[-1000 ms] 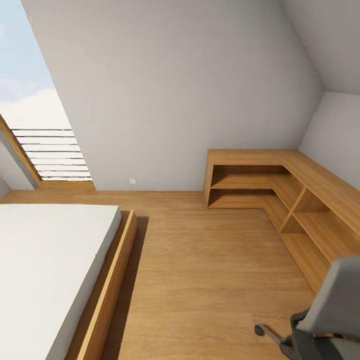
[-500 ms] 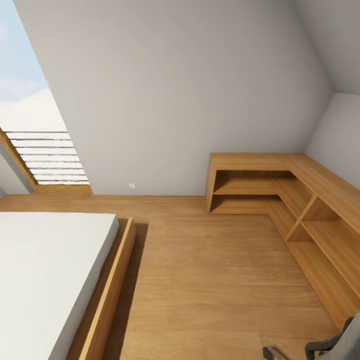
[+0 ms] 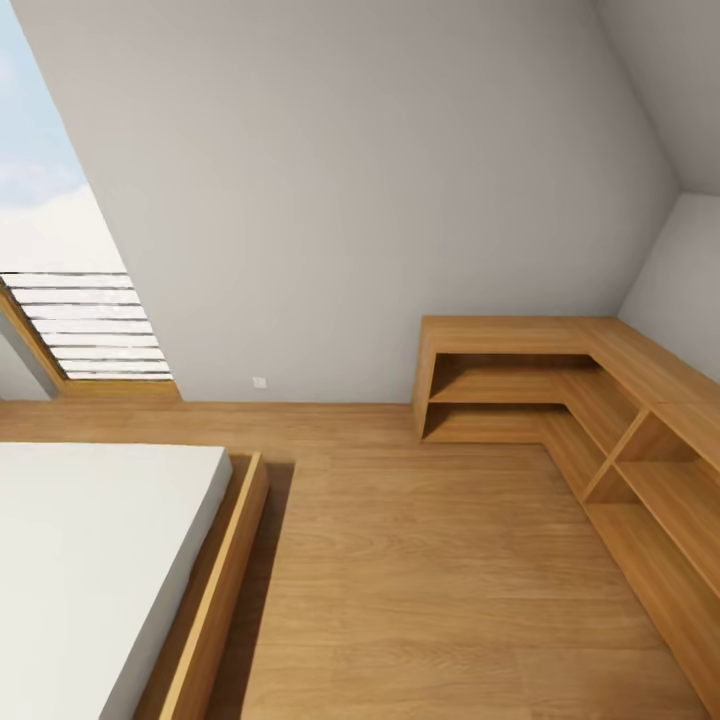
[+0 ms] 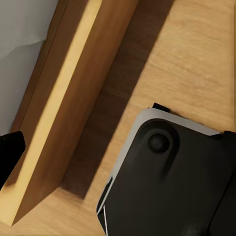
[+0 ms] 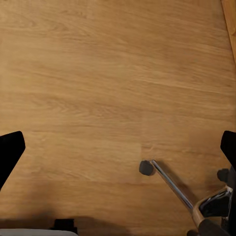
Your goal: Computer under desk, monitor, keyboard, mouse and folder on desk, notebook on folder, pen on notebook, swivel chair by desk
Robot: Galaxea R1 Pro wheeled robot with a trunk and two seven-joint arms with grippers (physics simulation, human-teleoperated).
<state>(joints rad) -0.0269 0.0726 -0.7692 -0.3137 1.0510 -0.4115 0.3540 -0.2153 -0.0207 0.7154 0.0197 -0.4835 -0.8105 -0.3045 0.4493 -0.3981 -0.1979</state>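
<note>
- Head view: bed (image 3: 100, 560) with white mattress in a wooden frame at left, bare wood floor (image 3: 420, 580) in the middle, L-shaped wooden shelf (image 3: 560, 400) along the right wall, window (image 3: 60, 290) at far left.
- Left wrist view: arm points down at the floor beside the bed frame (image 4: 64, 118); a black-and-white robot part (image 4: 167, 187) lies below; one dark fingertip (image 4: 10, 152) at the edge. Left jaws: state cannot be told.
- Right wrist view: right gripper (image 5: 118, 152) points down at the floor, fingertips (image 5: 10, 152) at opposite edges, jaws spread wide, nothing held.
- Chair (image 5: 196, 196): chrome base leg and castor on the floor, near the right gripper.
</note>
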